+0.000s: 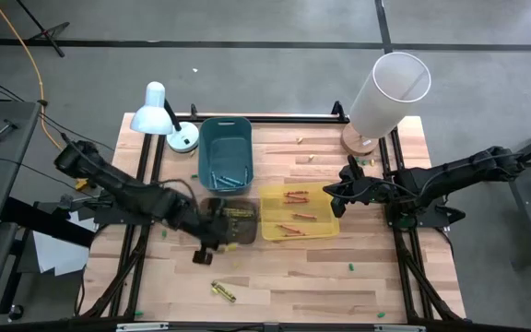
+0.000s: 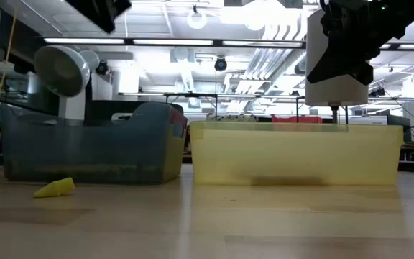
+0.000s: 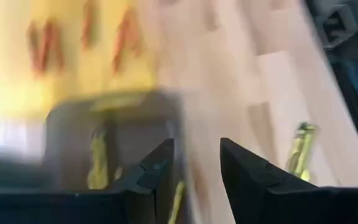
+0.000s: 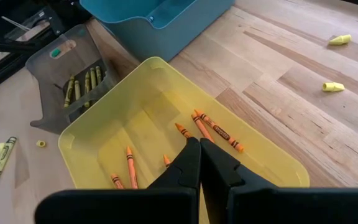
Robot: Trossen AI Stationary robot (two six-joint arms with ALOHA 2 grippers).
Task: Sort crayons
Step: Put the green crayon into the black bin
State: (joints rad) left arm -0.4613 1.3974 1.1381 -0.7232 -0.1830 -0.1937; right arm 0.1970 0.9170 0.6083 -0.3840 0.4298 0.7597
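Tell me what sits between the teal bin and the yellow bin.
In the high view, only bare wood separates the teal bin from the yellow bin.

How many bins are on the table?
3: a blue bin at the back, a yellow bin in the middle, and a dark see-through bin beside it, under the left arm.

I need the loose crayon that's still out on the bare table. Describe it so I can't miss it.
Start at the translucent yellow plastic bin mid-table, then the smoky grey bin touching its left side. Nearer the table's front edge lies one yellow-wrapped crayon on bare wood, at a slant. Every other crayon sits inside a bin.
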